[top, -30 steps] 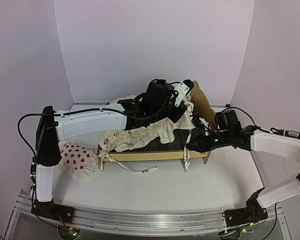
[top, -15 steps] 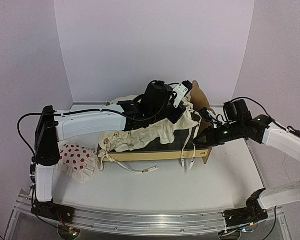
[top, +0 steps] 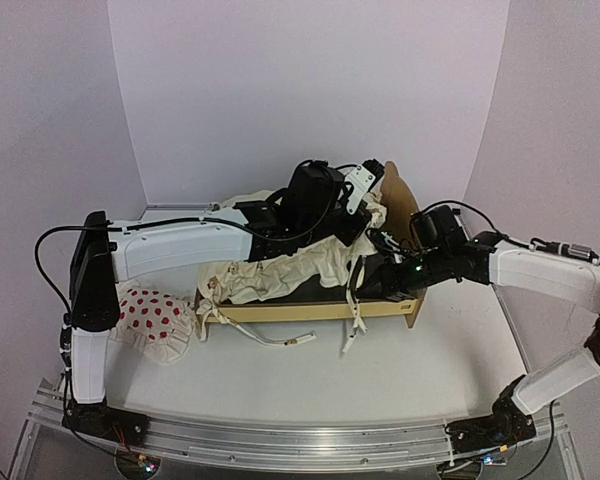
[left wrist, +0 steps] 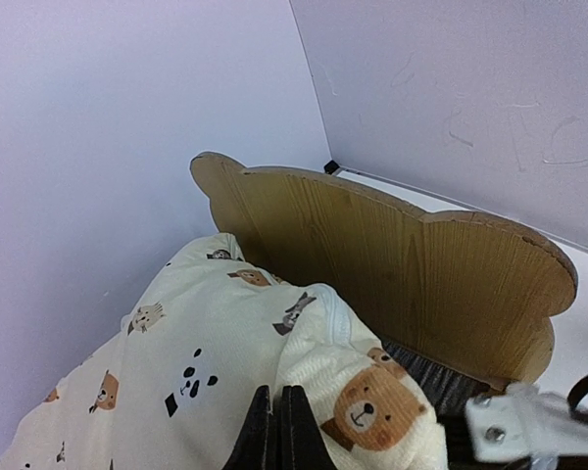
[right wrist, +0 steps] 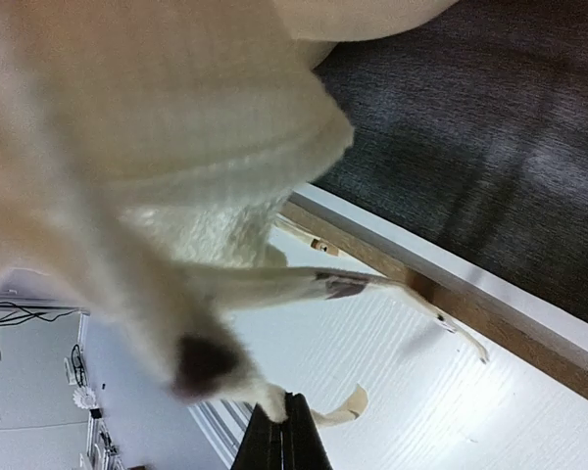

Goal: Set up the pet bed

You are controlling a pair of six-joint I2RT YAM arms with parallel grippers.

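The pet bed [top: 310, 311] is a pale plywood frame with a bear-ear headboard [left wrist: 402, 264] and a dark grey base [right wrist: 470, 127]. A cream animal-print quilt [top: 280, 270] lies bunched across it. My left gripper [left wrist: 279, 397] is shut on a fold of the quilt [left wrist: 206, 352] just in front of the headboard; from above, the left gripper [top: 372, 213] is near the bed's head end. My right gripper [top: 365, 283] hangs over the front rail [right wrist: 451, 294], and the wrist view shows the right gripper [right wrist: 292, 399] shut on one of the quilt's ties [right wrist: 176, 147]. The quilt's ties [top: 355, 322] dangle below.
A small white pillow with red dots [top: 155, 315] lies on the table left of the bed's foot. A loose tie [top: 280, 342] trails on the table in front of the rail. Walls stand close behind the headboard.
My right arm swung right and up, then back left along the front rail, carrying one of the quilt's ties; the dangling ties shifted left. The left arm has not moved.
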